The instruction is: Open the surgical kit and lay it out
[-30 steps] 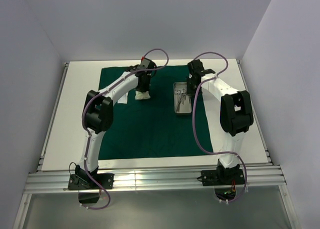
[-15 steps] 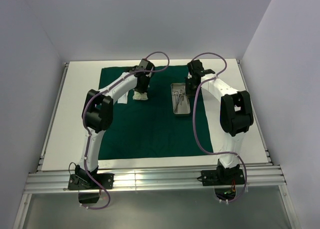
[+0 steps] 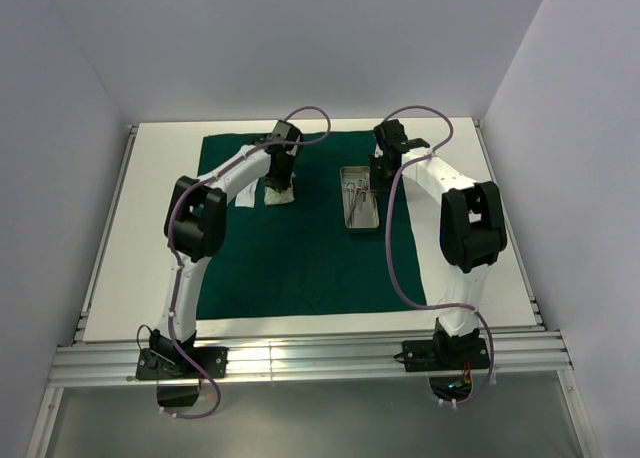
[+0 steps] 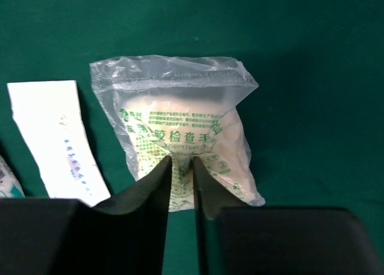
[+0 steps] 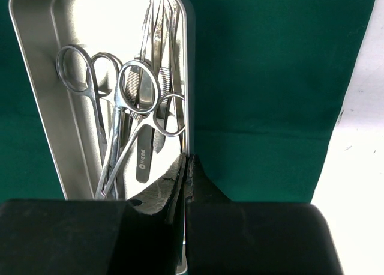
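The dark green cloth wrap (image 3: 300, 258) lies spread flat on the table. On it rests a clear packet (image 4: 180, 125) with green print. My left gripper (image 4: 180, 162) stands over its near end, jaws narrowly open, with nothing held between the tips. To its left lie a flat white packet (image 4: 57, 137) and the corner of a third one (image 4: 6, 179). My right gripper (image 5: 186, 161) is shut on the right rim of the steel tray (image 5: 42, 77). The tray holds ring-handled clamps (image 5: 120, 107) and tweezers (image 5: 144, 155).
The white tabletop (image 5: 360, 167) shows past the cloth's right edge. In the top view the tray (image 3: 357, 200) sits right of centre on the cloth and the packets (image 3: 279, 193) left of it. Both arms reach toward the far half.
My left gripper's jaws have parted from the clear packet after carrying it slightly left. The tray has shifted a little to the left with my right gripper.
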